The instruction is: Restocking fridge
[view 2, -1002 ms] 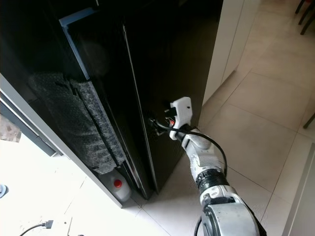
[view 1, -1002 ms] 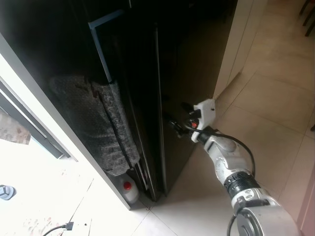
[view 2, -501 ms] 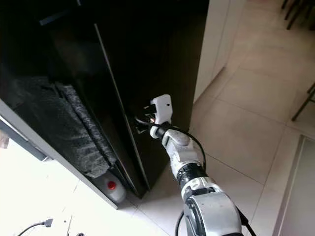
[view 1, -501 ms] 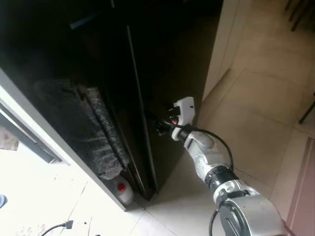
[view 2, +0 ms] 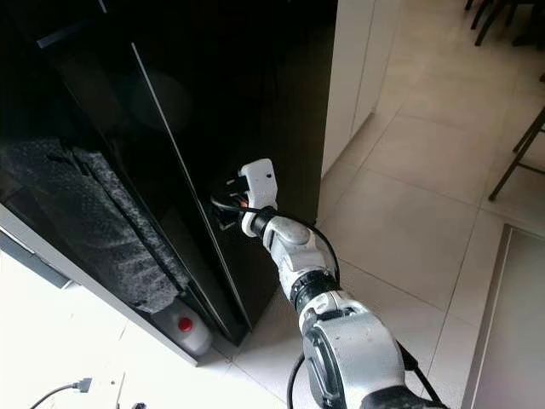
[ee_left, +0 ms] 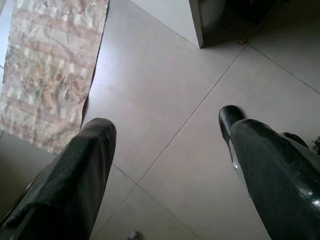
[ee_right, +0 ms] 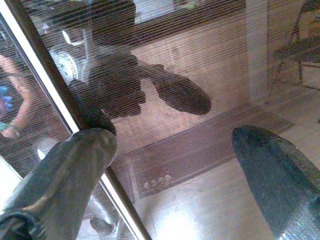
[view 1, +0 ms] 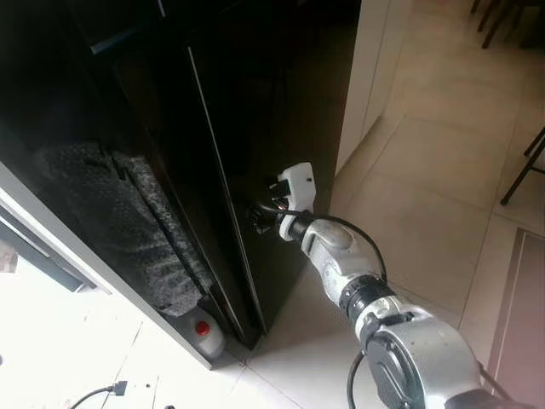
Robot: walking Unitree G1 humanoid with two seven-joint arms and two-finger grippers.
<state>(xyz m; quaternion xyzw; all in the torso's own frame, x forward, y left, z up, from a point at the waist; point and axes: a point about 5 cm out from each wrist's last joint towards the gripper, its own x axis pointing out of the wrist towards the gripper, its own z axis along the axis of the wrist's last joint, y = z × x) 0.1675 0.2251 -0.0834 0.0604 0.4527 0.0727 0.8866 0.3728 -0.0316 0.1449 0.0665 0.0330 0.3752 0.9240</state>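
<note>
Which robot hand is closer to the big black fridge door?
The right. The right end effector is up against the black fridge door, fingers spread. The left end effector hangs open over the tiled floor, away from it.

A fridge (view 1: pixel 281 128) stands ahead; a cloth (view 1: pixel 119 221) hangs to its left, a bottle (view 1: pixel 204 334) below the cloth.

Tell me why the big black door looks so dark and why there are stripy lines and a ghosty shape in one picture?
In the left eye view the glossy black fridge door soaks up light, while the floor at lower left is washed out white by glare. In the right wrist view the door acts like a mirror: fine lines ripple across it and the right gripper sees its own blurry reflection.
</note>
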